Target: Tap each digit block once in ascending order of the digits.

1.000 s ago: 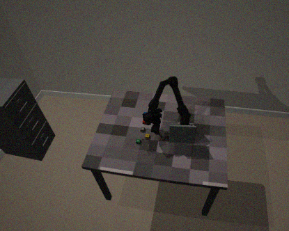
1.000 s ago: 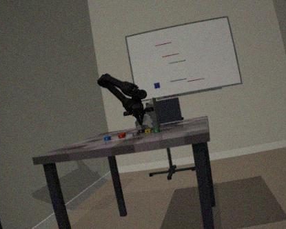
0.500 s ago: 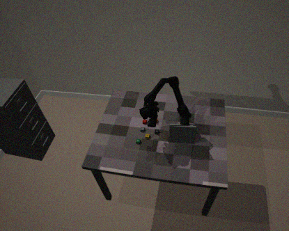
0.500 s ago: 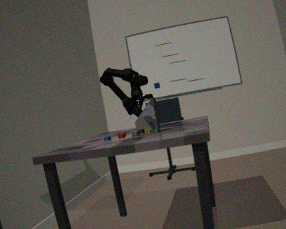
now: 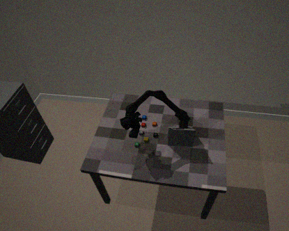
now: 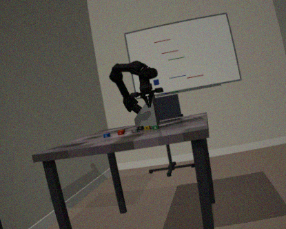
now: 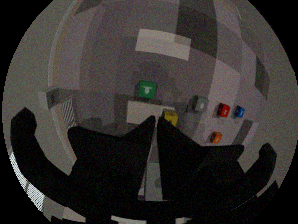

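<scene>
On the grey checkered tabletop [image 5: 199,181], seven small cubic blocks, digits unreadable, sit beside the dark box-shaped arm base [image 5: 181,136]—blue [image 5: 144,117], red [image 5: 143,124], orange [image 5: 154,124], grey [image 5: 141,132], black [image 5: 155,135], yellow [image 5: 145,139], green [image 5: 136,144]—while the black parallel-jaw gripper [image 7: 154,121] hangs above them, fingers nearly together, holding nothing.
</scene>
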Robot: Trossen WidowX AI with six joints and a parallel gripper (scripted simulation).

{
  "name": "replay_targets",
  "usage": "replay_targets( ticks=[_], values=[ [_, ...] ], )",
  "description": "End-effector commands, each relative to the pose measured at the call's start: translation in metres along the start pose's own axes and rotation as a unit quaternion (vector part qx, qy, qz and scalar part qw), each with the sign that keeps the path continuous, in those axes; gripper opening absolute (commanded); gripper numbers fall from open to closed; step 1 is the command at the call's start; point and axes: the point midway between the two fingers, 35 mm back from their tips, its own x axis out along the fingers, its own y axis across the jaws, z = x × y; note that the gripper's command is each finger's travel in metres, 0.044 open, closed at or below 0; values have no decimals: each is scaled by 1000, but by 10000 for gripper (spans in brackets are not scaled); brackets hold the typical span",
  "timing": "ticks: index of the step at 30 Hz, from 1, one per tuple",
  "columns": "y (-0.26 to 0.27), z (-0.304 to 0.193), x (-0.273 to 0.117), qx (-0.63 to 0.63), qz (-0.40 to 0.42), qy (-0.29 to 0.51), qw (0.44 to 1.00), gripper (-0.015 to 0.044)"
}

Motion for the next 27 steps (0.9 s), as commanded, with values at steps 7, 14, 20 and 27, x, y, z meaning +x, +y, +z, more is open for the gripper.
replay_targets(
  ticks=[7, 14, 20, 27],
  values=[
    [9, 12, 61, -3, -1, 1, 1000, 20],
    [8, 11, 84, -3, -3, -2, 1000, 20],
    [8, 11, 86, -3, -3, -2, 1000, 20],
    [8, 11, 97, -3, -3, -2, 1000, 20]
  ],
)
